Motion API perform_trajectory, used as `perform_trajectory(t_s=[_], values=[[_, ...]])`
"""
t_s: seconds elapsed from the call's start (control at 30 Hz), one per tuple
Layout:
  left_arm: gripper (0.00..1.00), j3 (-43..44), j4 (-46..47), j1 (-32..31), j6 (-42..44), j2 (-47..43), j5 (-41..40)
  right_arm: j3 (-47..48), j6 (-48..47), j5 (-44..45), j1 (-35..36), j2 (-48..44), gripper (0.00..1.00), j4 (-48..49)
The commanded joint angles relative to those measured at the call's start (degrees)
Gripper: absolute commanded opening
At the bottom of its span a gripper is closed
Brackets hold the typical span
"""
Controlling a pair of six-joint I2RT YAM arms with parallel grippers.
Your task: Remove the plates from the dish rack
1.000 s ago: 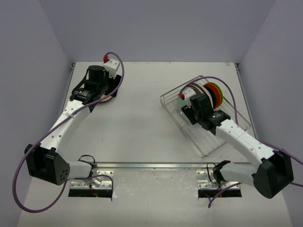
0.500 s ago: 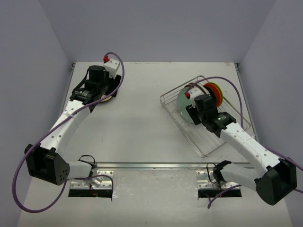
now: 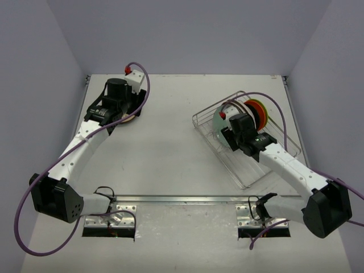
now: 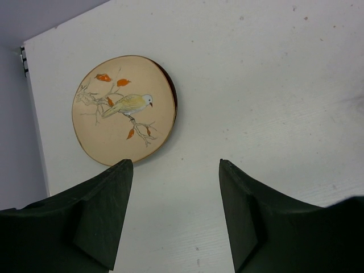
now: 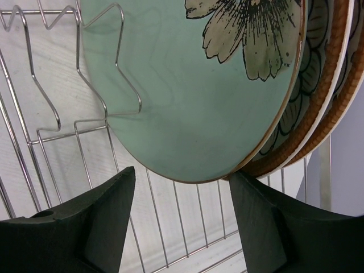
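Plates (image 3: 254, 111) sit in the dish rack (image 3: 250, 170) on our white, grey-walled table (image 3: 170, 148); only up close we see a bird plate (image 4: 122, 108), left gripper (image 4: 173, 166) and right gripper (image 5: 182, 173) both spread wide, empty.

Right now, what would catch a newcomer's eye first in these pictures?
A flowered green plate fills the right wrist view, standing on edge in the rack on the right of the table, more plates behind it and the open right gripper close before it. At the far left a bird plate lies flat on the table, with the open left gripper over it, empty.
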Motion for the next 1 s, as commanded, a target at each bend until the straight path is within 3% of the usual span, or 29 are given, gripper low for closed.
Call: perform_trajectory(t_s=[0.0, 0.4, 0.7, 0.97], values=[[0.60, 2.0, 1.4, -0.6, 0.4, -1.7, -0.3, 2.1, 2.4, -1.1, -0.7, 2.6, 0.69, 3.7], [0.60, 2.0, 2.0, -0.6, 0.1, -1.5, 0.1, 5.1, 8.2, -9.9, -8.9, 0.2, 0.68, 6.8], [0.60, 3.1, 2.0, -0.6, -0.6, 0.0, 0.9, -1.0, 6.0, -8.8, -9.0, -2.7, 0.63, 16.0], [0.60, 3.8, 1.7, -0.6, -0.8, 0.7, 1.2, -3.9, 4.4, -15.0, -9.0, -0.3, 0.59, 20.4]])
